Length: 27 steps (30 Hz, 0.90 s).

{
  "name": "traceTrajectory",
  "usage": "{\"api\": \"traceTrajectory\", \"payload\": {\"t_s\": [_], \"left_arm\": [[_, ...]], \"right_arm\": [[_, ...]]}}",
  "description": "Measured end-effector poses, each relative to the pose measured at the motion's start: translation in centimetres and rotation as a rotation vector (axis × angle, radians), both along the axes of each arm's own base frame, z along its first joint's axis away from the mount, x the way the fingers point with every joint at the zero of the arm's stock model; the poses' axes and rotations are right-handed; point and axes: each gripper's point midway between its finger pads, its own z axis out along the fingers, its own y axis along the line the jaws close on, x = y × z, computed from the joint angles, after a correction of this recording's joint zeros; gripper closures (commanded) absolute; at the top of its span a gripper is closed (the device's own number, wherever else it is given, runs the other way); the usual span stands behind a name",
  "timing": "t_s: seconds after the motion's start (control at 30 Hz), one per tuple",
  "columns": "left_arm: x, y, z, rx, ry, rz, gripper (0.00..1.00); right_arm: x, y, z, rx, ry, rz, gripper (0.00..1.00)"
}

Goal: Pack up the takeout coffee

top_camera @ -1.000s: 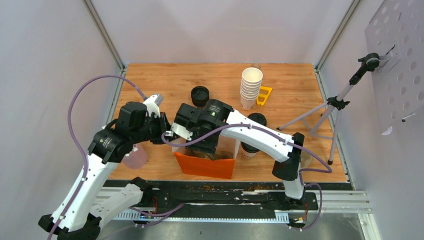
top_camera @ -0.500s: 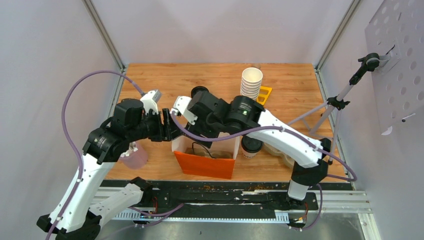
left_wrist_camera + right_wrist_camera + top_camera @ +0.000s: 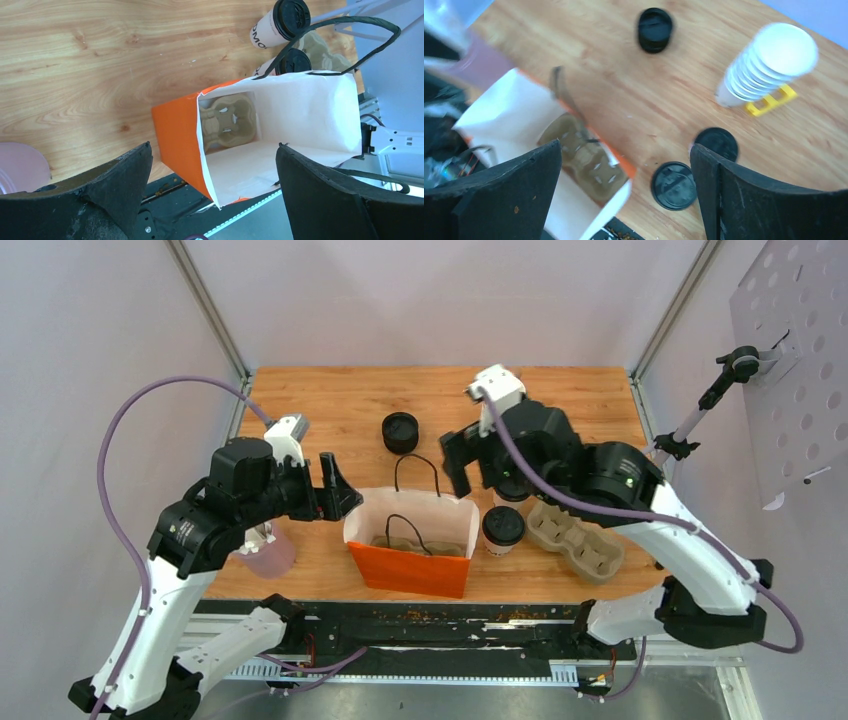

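Note:
Two takeout coffee cups with black lids stand right of the orange paper bag (image 3: 405, 568): the near cup (image 3: 503, 528) and the far cup (image 3: 514, 492), partly behind my right arm. In the left wrist view the cups (image 3: 281, 22) (image 3: 291, 62) stand beyond the bag (image 3: 177, 132). From the right wrist I see both lids (image 3: 673, 185) (image 3: 718, 143). The bag stands open with a cardboard carrier (image 3: 227, 119) at its bottom. My left gripper (image 3: 338, 487) hangs open just left of the bag's rim. My right gripper (image 3: 478, 472) hovers open above the cups, holding nothing.
A second cardboard carrier (image 3: 580, 538) lies right of the cups. A loose black lid (image 3: 400, 432) sits behind the bag. A tall stack of white cups (image 3: 769, 65) and a yellow piece (image 3: 771, 100) stand at the back. Pink cup (image 3: 270, 552) near left; tripod (image 3: 650, 465) right.
Both grippers opened wide and drew away from the bag's mouth. The right arm rose and swung back to the right; the left rose a little. The bag's handles now stand free.

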Motion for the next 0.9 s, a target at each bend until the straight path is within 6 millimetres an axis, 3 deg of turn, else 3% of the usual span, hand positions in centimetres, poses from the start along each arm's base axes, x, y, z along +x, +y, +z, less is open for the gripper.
{"api": "traceTrajectory", "payload": {"t_s": [0.2,0.27,0.33,0.5,0.67,0.9], "left_arm": [[-0.3,0.2,0.0,0.012,-0.013,-0.015,0.00],[-0.5,0.2,0.0,0.014,-0.012,-0.022,0.00],[-0.7,0.3,-0.3,0.020,-0.008,-0.026,0.01],[-0.9,0.5,-0.6,0.031,-0.004,-0.030,0.03],[-1.1,0.5,-1.0,0.036,0.005,-0.035,0.04],[-1.3,0.5,-1.2,0.036,0.012,-0.040,0.04]], "right_arm": [[3.9,-9.5,-0.6,0.073,0.010,-0.380,0.06],[4.6,-12.3,-1.9,0.067,0.038,-0.481,0.05],[4.7,-13.8,-4.0,0.025,0.088,-0.535,0.05],[4.5,-13.5,-9.8,-0.115,0.252,-0.529,0.02],[3.9,-12.4,-16.3,-0.235,0.422,-0.443,0.09],[2.9,-11.6,-22.3,-0.264,0.460,-0.297,0.08]]}}
